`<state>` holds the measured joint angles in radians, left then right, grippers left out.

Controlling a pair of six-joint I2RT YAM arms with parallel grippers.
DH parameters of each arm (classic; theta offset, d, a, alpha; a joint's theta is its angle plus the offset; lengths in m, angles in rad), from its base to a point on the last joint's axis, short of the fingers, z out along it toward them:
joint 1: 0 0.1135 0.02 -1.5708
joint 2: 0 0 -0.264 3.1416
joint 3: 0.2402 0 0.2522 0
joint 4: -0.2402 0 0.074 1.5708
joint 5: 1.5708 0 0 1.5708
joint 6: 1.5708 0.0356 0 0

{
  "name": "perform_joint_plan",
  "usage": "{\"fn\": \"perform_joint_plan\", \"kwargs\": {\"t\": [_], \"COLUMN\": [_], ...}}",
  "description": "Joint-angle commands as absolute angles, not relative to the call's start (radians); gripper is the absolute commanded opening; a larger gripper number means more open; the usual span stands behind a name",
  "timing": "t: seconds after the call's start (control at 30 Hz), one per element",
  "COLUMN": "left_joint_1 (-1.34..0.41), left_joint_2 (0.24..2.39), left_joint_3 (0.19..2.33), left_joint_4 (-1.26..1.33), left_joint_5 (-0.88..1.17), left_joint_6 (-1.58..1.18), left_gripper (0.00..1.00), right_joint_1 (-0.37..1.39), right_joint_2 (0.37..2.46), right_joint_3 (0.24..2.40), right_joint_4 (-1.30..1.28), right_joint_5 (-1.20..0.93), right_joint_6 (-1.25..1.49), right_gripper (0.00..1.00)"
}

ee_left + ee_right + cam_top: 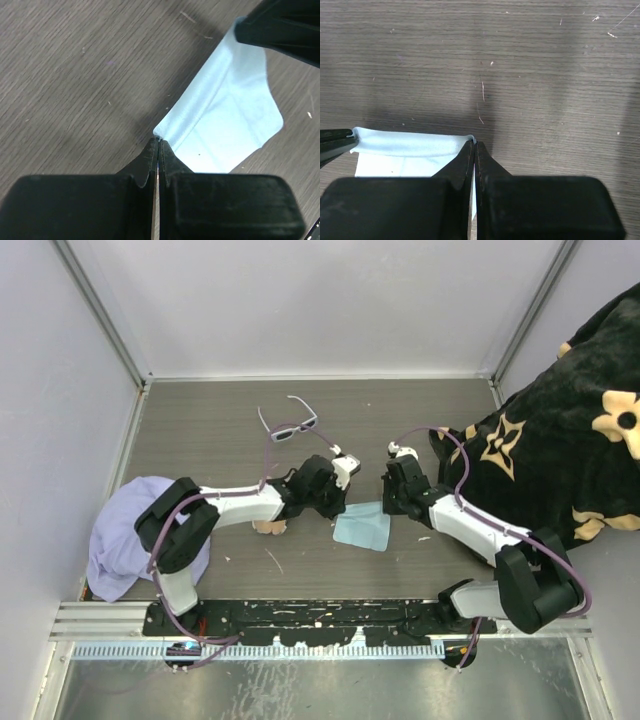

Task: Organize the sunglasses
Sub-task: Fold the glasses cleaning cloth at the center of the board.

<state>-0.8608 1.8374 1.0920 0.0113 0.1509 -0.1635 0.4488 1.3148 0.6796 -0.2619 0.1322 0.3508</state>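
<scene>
Blue cloth centre, lavender cloth left, floral blanket right.

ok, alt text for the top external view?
Both arms reach to mid-table, the left tool and right tool each shut on a corner of a light blue cloth. White-framed sunglasses lie open farther back, untouched; a lavender fabric heap sits at left, a black floral blanket at right.

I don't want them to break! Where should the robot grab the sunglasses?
Probably the middle of the front of the sunglasses, from straight above. They lie on the table with thin arms spread open at the back, so the front looks sturdiest.
</scene>
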Motion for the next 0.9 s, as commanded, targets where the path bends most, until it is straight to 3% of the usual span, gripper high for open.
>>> {"fn": "perform_joint_plan", "kwargs": {"t": [0.0, 0.4, 0.87], "left_joint_1": [-0.855, -0.855, -0.856], "left_joint_2": [1.750, 1.748, 1.750], "left_joint_3": [0.998, 0.941, 0.887], "left_joint_4": [0.283, 0.340, 0.370], "left_joint_5": [0.199, 0.223, 0.231], "left_joint_6": [-0.115, -0.078, -0.074], "left_gripper": [0.00, 0.00, 0.00], "right_joint_1": [0.449, 0.448, 0.448], "right_joint_2": [1.264, 1.189, 1.170], "right_joint_3": [0.663, 0.601, 0.571], "right_joint_4": [-0.238, -0.248, -0.316], "right_joint_5": [0.123, 0.039, 0.030], "right_joint_6": [0.359, 0.392, 0.439], "right_gripper": [0.06, 0.07, 0.20]}}
